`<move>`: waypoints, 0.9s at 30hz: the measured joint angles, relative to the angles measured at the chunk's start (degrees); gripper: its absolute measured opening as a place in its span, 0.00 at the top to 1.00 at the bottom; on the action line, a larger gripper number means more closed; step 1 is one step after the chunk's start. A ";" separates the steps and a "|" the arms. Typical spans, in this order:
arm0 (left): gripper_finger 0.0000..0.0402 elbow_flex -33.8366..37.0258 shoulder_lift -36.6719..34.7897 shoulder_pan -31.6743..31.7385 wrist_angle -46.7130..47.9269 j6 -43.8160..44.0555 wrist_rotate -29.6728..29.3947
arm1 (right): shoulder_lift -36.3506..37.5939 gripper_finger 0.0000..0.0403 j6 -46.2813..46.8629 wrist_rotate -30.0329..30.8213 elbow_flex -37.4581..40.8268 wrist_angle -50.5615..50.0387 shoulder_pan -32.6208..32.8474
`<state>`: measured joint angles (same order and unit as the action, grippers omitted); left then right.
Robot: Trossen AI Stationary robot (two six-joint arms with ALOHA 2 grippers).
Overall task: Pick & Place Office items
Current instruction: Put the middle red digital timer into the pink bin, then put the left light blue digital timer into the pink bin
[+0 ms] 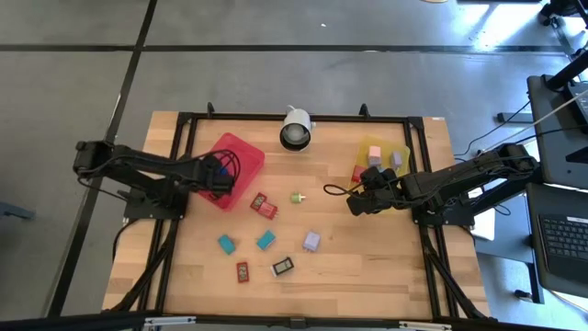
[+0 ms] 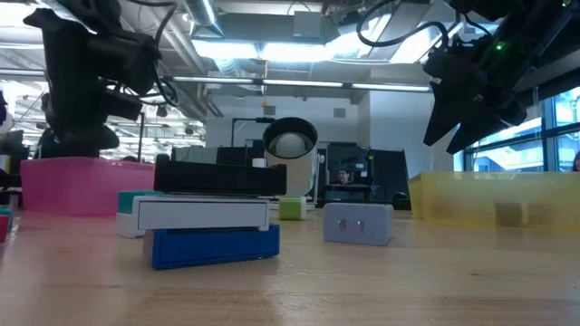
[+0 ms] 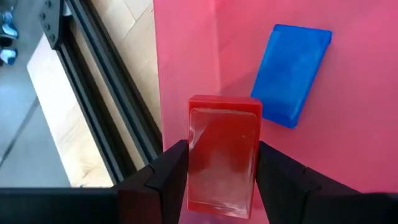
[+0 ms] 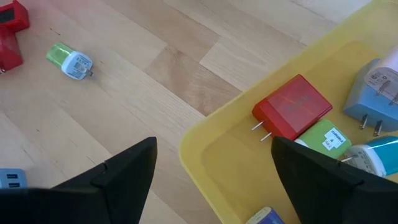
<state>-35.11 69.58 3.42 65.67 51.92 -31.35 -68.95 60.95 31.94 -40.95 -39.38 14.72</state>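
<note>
My left gripper (image 1: pixel 217 173) hangs over the red tray (image 1: pixel 241 152), shut on a red block (image 3: pixel 222 158). A blue block (image 3: pixel 292 71) lies flat on the tray floor beside it. My right gripper (image 1: pixel 353 204) is open above the near left corner of the yellow tray (image 4: pixel 205 140) and touches nothing. That tray holds a red plug piece (image 4: pixel 292 107), a green one (image 4: pixel 324 138), a lilac one (image 4: pixel 379 90) and a teal one (image 4: pixel 379 155). On the bare table lie red pieces (image 1: pixel 264 205), a green piece (image 1: pixel 297 198), a lilac piece (image 1: pixel 311 241), teal pieces (image 1: pixel 226 244) and a black, white-labelled piece (image 1: pixel 283 267). My left gripper pinches the red block between its two fingers, which lie on its two long sides (image 3: pixel 194 168). The fingers come from above, pointing down into the red tray. The block's near end shows between the fingers. Whether the block touches the tray floor does not show.
A white and black camera (image 1: pixel 296 129) stands at the table's far edge between the two trays. A black metal frame (image 1: pixel 188 129) runs around the table top. Another red piece (image 1: pixel 243 271) lies near the near edge. Bare wood shows between the trays and the scattered pieces.
</note>
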 joint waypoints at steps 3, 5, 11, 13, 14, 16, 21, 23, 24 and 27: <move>0.59 0.00 0.00 1.22 -1.98 -0.02 0.80 | 0.00 0.21 0.02 0.00 0.00 0.00 -0.01; 0.59 0.00 0.00 1.81 -3.50 -0.02 1.51 | 0.00 0.21 0.01 0.02 0.00 0.00 -0.02; 0.59 0.00 0.00 2.43 -7.71 -1.38 2.22 | 0.00 0.21 0.02 0.01 0.00 0.00 -0.01; 0.59 0.00 0.00 2.39 -9.40 -2.06 3.46 | 0.00 0.21 0.01 0.01 0.00 0.00 -0.02; 0.59 0.00 0.00 2.38 -10.07 -2.10 4.09 | 0.00 0.21 0.01 0.02 0.00 0.00 0.00; 0.59 0.00 0.00 2.38 -11.55 -2.35 4.48 | 0.00 0.21 0.02 0.00 0.00 0.00 0.00; 0.55 0.00 0.00 2.32 -13.50 -4.67 4.09 | 0.00 0.21 0.02 0.02 0.00 0.00 -0.01; 0.53 0.00 0.00 2.32 -13.47 -4.70 4.07 | 0.00 0.21 0.02 0.00 0.00 0.00 0.00; 0.51 0.00 0.00 2.32 -13.48 -4.71 4.03 | 0.00 0.21 0.02 0.00 0.00 0.00 0.00; 0.48 -0.27 0.00 2.32 -13.15 -5.68 4.22 | 0.00 0.21 0.02 0.00 0.00 0.00 -0.01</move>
<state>-35.38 69.58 5.75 52.52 46.25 -27.14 -68.95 60.97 31.94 -40.95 -39.38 14.71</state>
